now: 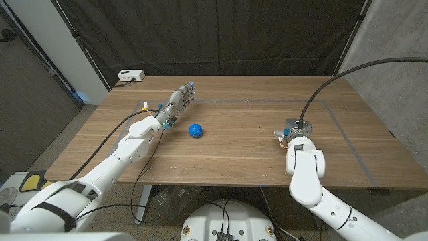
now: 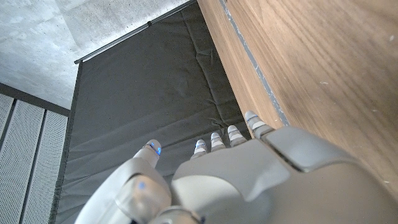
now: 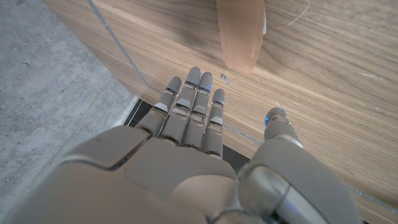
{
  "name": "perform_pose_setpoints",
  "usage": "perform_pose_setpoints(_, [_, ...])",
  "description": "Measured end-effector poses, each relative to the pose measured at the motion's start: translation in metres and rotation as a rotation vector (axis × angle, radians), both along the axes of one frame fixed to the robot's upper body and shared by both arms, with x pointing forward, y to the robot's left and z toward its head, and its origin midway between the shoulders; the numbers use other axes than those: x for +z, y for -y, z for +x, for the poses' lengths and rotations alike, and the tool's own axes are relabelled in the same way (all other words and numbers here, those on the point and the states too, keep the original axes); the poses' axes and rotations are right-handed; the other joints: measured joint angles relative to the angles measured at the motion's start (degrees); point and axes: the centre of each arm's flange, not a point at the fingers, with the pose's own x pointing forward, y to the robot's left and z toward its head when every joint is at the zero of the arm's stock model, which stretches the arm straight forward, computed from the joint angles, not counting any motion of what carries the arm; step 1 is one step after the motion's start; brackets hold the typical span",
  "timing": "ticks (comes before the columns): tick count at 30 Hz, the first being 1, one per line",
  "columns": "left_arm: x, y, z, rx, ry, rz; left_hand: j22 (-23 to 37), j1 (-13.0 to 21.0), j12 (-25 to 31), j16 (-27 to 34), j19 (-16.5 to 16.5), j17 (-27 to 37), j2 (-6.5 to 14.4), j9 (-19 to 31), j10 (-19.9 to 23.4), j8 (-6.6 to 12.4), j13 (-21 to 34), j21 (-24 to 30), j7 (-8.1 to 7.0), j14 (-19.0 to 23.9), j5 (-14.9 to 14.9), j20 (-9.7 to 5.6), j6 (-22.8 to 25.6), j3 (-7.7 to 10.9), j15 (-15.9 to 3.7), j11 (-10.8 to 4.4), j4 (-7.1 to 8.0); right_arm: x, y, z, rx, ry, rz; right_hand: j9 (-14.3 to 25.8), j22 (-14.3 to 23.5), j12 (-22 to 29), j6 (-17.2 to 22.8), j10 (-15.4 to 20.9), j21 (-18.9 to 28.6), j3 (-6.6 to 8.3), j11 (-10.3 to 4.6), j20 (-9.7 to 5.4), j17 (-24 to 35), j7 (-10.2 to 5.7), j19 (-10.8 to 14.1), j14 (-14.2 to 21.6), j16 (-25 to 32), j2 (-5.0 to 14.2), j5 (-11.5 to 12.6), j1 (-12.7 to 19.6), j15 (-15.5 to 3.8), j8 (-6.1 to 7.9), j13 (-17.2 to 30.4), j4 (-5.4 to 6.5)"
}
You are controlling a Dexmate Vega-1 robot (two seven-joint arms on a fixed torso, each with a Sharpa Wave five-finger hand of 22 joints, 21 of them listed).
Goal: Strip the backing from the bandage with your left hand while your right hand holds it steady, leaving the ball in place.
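Bandage [image 3: 239, 34], a tan strip, lies on the wooden table [image 1: 254, 147] just beyond the right hand's [image 1: 292, 134] straight, empty fingers [image 3: 193, 102] in the right wrist view; in the head view it is too small to make out. Left of centre, the blue ball [image 1: 195, 130] sits just beside the left hand [image 1: 179, 102], whose fingers are spread and hold nothing. A white box [image 1: 130, 75] rests at the table's upper left corner, well apart.

Table [image 1: 234, 144]: wood, matt, visible grain. Ball [image 1: 195, 130]: blue, nubbed surface. Bandage [image 3: 239, 31]: tan, smooth, slight sheen. Backdrop [image 2: 149, 99]: dark creased cloth. Right hand [image 3: 193, 155]: smooth grey plastic.
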Motion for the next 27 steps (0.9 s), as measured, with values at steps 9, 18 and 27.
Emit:
perform_pose_setpoints(9, [0.001,-0.001,0.003,-0.001,0.0,-0.001,0.0,0.0,0.02,0.0,0.0,0.0,0.0,0.0,0.0,0.0,0.0,0.0,0.0,0.0,0.0,0.0,0.0,0.0,0.0,0.0,0.0,-0.004,-0.003,0.003,-0.044,-0.013,-0.021,-0.01,0.29,0.26,1.69,0.98,0.49,-0.22,-0.37,-0.15,0.82,-0.87,0.89,0.89,0.98,-0.04,0.4,0.81,-0.27,0.38,0.5,0.22])
perform_pose_setpoints(18, [0.003,-0.002,0.006,-0.004,0.001,-0.003,0.0,0.0,0.02,0.0,0.0,0.0,0.0,0.0,0.0,0.0,0.0,0.0,0.0,0.0,0.0,0.0,0.0,0.0,0.0,0.0,0.0,-0.006,-0.002,0.01,-0.063,-0.046,-0.029,-0.01,0.29,0.44,2.98,1.28,0.49,-0.55,-0.67,-0.15,1.42,-0.93,0.88,0.89,1.43,0.26,0.62,1.11,-0.28,0.67,0.63,0.55])
perform_pose_setpoints(27, [0.004,-0.004,0.01,-0.001,-0.003,-0.006,0.0,0.0,0.02,0.0,0.0,0.0,0.0,0.0,0.0,0.0,0.0,0.01,0.0,0.0,0.0,0.0,0.0,0.0,0.0,0.0,0.0,-0.007,-0.001,0.016,-0.078,-0.07,-0.044,-0.01,0.28,0.44,3.07,1.59,0.49,-0.78,-0.37,-0.15,1.58,-1.03,0.88,0.68,1.43,0.26,0.62,1.11,-0.07,0.67,0.81,0.79])
